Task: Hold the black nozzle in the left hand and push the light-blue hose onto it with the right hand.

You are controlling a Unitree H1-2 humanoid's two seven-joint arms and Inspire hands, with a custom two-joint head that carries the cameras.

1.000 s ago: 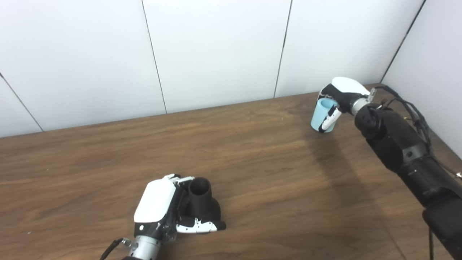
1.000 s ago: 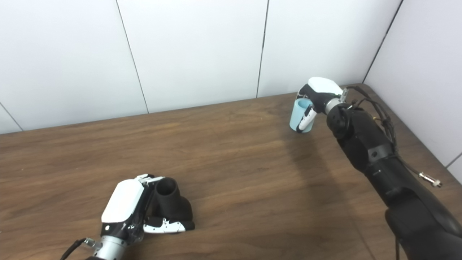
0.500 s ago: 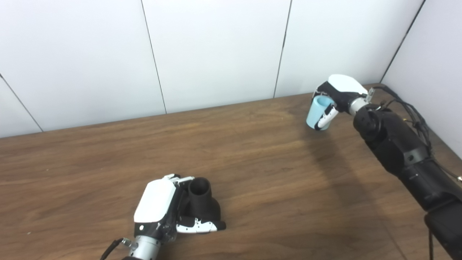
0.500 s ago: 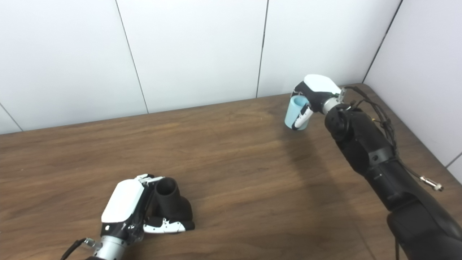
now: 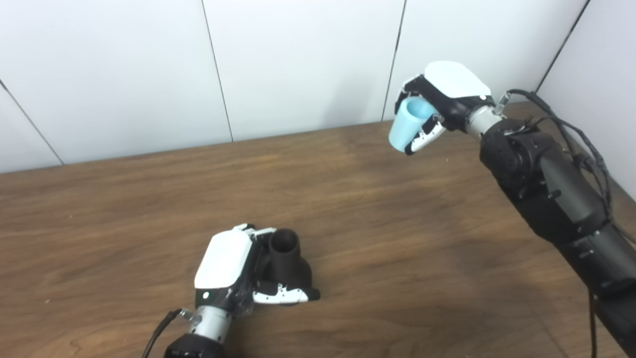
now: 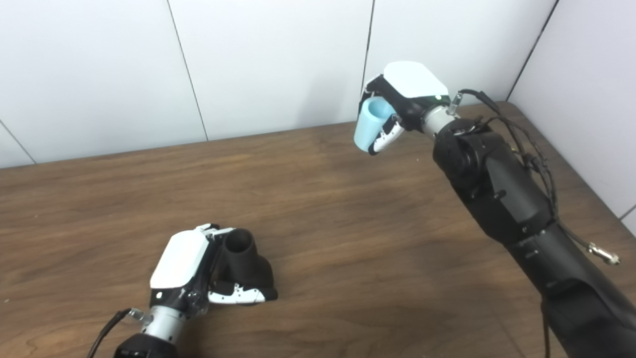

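The black nozzle (image 5: 286, 259) stands on the wooden table (image 5: 387, 238) near the front, its round mouth facing up. My left hand (image 5: 233, 271) is shut on it, thumb across its wide base. The light-blue hose (image 5: 406, 123), a short open tube, hangs in the air at the back right, tilted. My right hand (image 5: 443, 104) is shut on it, well above the tabletop. The two parts are far apart.
White wall panels (image 5: 298, 64) rise behind the table and along its right side. Black cables (image 5: 571, 139) run along my right forearm near the back right corner.
My right hand has lifted the hose off the table and carried it up and to the left. The left hand and nozzle keep their place; the view has shifted slightly.
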